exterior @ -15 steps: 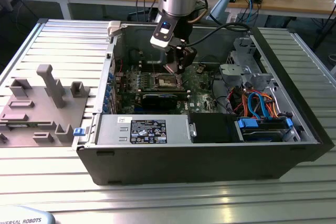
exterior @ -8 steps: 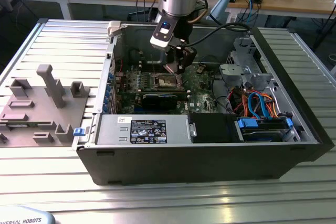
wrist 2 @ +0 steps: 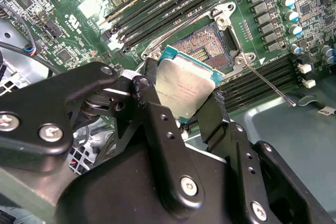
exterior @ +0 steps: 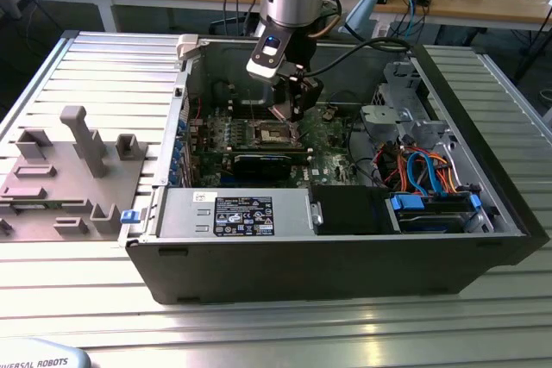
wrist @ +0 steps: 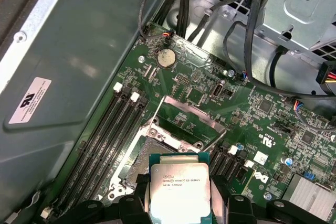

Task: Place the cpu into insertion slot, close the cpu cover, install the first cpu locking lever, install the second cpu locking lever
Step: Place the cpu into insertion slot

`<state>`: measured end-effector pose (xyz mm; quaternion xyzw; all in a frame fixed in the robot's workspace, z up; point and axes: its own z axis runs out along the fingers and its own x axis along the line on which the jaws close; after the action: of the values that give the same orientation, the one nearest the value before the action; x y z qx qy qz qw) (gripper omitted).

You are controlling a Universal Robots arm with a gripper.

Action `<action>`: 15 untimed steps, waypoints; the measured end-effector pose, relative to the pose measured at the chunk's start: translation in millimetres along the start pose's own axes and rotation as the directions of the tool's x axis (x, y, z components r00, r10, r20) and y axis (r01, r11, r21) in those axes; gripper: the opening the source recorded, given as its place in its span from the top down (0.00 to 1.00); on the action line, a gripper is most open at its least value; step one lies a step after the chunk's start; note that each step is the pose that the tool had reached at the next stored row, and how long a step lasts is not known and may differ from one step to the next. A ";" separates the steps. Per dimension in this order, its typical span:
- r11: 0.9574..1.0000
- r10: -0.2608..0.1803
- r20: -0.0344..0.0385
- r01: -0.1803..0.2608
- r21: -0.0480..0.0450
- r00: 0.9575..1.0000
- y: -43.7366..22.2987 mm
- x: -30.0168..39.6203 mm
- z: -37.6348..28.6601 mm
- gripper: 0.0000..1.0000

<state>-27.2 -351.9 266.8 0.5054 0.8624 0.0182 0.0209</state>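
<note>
My gripper point(wrist 2: 182, 97) is shut on the cpu point(wrist 2: 185, 85), a flat square chip with a silver top and a teal edge, gripped on two opposite sides by black fingers point(wrist 2: 151, 90). The chip hangs tilted just above and beside the insertion slot point(wrist 2: 203, 51), whose gold contacts lie bare. In the first wrist view the cpu point(wrist: 179, 190) sits over the near edge of the insertion slot point(wrist: 143, 153), and the cpu cover point(wrist: 181, 121) stands swung open behind it. In the exterior view the gripper point(exterior: 293, 122) hovers over the slot point(exterior: 269, 133) inside the computer case.
A thin locking lever point(wrist 2: 269, 83) sticks out loose beside the slot. Memory slots point(wrist 2: 157, 9) flank it. Black cables point(wrist: 247, 51) and a grey drive cage point(wrist: 304, 9) crowd one side. The case wall point(exterior: 345, 265) surrounds the board. A grey fixture point(exterior: 78, 170) sits at the exterior view's left.
</note>
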 end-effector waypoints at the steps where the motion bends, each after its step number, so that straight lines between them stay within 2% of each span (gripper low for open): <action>1: 1.000 0.001 0.000 -0.001 0.000 1.000 0.0 0.0 0.0 0.45; 5: 1.000 0.014 0.002 -0.014 0.001 1.000 0.0 0.0 0.1 0.45; 15: 1.000 0.020 0.003 -0.020 0.001 1.000 0.0 0.0 0.4 0.45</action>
<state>-27.2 -351.9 266.3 0.5142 0.8573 0.0172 0.0216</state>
